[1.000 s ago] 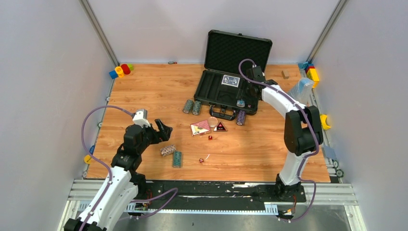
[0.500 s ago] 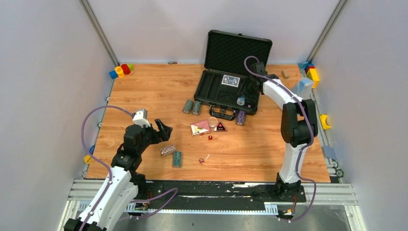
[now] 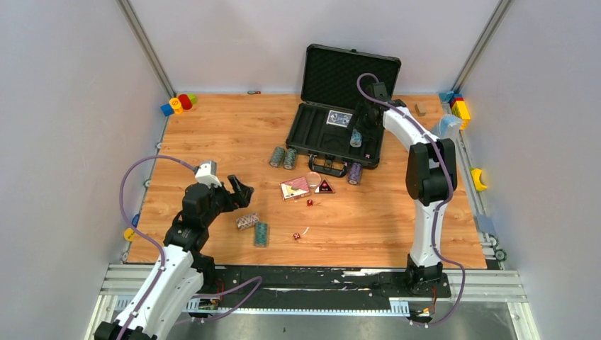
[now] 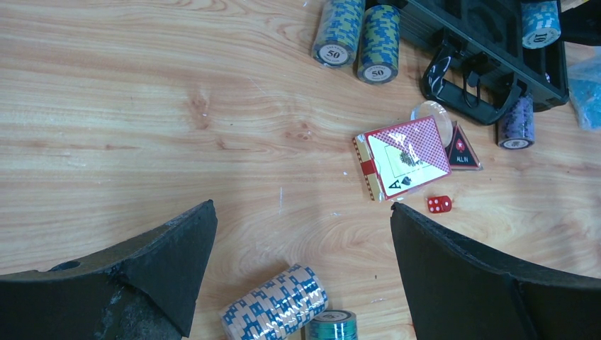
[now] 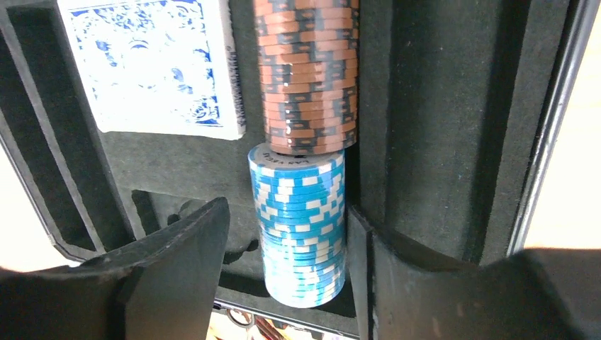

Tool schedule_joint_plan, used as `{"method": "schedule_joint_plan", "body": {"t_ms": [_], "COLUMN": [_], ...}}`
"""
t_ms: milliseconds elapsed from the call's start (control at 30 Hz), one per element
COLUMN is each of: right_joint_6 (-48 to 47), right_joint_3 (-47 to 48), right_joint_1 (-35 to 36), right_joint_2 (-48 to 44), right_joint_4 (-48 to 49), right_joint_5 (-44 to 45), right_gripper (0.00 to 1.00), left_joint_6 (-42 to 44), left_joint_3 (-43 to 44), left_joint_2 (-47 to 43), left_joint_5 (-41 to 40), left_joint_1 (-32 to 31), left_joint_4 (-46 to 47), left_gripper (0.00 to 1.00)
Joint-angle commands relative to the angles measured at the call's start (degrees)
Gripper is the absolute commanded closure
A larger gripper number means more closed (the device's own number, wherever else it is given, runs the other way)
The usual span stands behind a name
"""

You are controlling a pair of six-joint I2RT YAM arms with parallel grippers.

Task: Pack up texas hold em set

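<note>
- Left claw (image 4: 301, 207): jaws spread wide, nothing held, hanging over the wooden worktop (image 3: 212, 142).
- Just beside it: beige-and-blue striped chip roll (image 4: 275, 312) on its side, touching a teal chip roll (image 4: 332, 326). A small red die (image 3: 296, 236) lies near.
- Mid-worktop: red-backed card deck (image 4: 407, 156) with the black triangular button (image 4: 461, 150) at its edge. A second red die (image 4: 439, 205) lies just beside them.
- In front of the case: two blue-and-yellow chip rolls (image 4: 340, 32) side by side, and a purple chip roll (image 4: 515, 124) beside the handle.
- Black rectangular hard case (image 3: 312, 127): open, lid upright, foam-lined, with a blue-backed card deck (image 5: 152, 64) in its tray.
- Right claw (image 5: 287, 209): inside the case, a finger on either side of a light-blue chip roll (image 5: 301, 234) lying in a foam channel. The right finger is against it and a clear gap shows at the left, so the claw is not gripping it. A brown chip roll (image 5: 308, 71) butts against the roll's far end.
- Far corners: colourful toy blocks (image 3: 177, 104), and a clear plastic bag (image 3: 443, 131) to the right of the case.
</note>
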Motion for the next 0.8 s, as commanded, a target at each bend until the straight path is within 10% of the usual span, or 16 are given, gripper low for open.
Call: {"method": "schedule_joint_plan", "body": {"t_ms": [0, 367, 600, 767], "right_joint_6": [-3.34, -5.49, -5.59, -4.50], "right_joint_3": [3.24, -3.93, -7.71, -12.66], "right_joint_1": [-0.52, 2.26, 2.60, 5.04], "right_joint_2": [-2.05, -11.68, -13.09, -15.01], "right_joint_4": [2.57, 2.45, 2.72, 3.44], "right_joint_5": [6.46, 12.85, 9.57, 9.08], "right_gripper": [0.35, 0.38, 0.75, 0.83], "left_joint_6": [-0.43, -0.32, -0.41, -0.41], "left_joint_3": [0.43, 0.40, 0.31, 0.21], "left_joint_2": [-0.61, -0.94, -1.45, -1.46], "left_joint_5": [-0.54, -0.27, -0.21, -0.31], "left_joint_1": [0.14, 0.10, 0.11, 0.09], "left_joint_4": [0.39, 0.24, 0.01, 0.03], "left_gripper": [0.00, 0.00, 0.00, 0.00]}}
